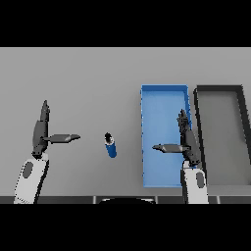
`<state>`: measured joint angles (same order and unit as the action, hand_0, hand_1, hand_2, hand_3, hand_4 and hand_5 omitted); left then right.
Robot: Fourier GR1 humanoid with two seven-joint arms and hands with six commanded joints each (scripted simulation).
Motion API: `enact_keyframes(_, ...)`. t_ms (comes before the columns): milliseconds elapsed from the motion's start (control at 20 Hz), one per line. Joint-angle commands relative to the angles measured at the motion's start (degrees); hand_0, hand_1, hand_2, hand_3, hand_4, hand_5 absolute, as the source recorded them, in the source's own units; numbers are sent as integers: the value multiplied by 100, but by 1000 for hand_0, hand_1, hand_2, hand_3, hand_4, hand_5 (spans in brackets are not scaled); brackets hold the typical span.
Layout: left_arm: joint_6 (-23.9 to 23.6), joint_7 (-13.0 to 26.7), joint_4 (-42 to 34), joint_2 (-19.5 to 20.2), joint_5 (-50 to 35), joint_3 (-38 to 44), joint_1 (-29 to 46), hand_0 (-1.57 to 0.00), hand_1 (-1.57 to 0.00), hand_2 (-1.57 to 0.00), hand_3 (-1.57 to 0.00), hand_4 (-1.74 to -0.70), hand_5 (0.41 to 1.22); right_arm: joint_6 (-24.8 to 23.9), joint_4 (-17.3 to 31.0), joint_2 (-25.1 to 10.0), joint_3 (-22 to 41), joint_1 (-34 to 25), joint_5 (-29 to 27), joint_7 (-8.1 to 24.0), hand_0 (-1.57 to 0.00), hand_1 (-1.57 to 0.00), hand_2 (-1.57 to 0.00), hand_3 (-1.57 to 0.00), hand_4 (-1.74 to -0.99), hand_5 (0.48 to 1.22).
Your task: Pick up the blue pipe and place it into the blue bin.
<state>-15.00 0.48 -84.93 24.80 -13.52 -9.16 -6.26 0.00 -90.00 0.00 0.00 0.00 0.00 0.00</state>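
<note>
The blue pipe is seen lying on the grey table, just left of the blue bin. The right hand is held over the bin, fingers straight, thumb spread. The left hand is likewise spread, well left of the pipe. A dark bin is set beside the blue one.

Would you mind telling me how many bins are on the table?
2: the blue bin right of the blue pipe, and a dark bin at far right.
</note>
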Motion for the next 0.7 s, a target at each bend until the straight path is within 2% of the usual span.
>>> enact_keyframes(0,-5,-26,-5,-5,2,-1,1,1,1,1,1,-966,593,-2,-1,-4,-4,2,-5,-1,1,1,1,1,-1205,629)
enact_keyframes(250,-47,-56,-88,-32,26,-34,59,1,1,1,1,-966,593,12,-41,-46,-34,4,-41,13,1,1,1,1,-1205,629)
enact_keyframes(300,526,-385,-56,334,96,-195,187,1,1,1,1,-966,593,96,-237,-439,92,205,346,-458,1,1,1,1,-1205,629)
enact_keyframes(350,894,-619,-14,618,102,-217,309,1,1,1,1,-963,592,139,-401,-649,227,398,630,-729,1,1,1,1,-1201,628)
enact_keyframes(400,1118,-753,28,756,138,-274,361,1,1,1,1,-960,590,163,-526,-736,355,548,832,-820,1,1,1,1,-1197,627)
enact_keyframes(500,1355,-839,122,894,125,-280,284,1,1,1,1,-959,592,204,-728,-857,403,683,925,-811,1,1,1,1,-1193,622)
enact_keyframes(650,1675,-1032,66,965,23,-349,381,1,1,1,1,-960,593,178,-751,-857,445,631,998,-651,1,1,1,1,-1203,625)
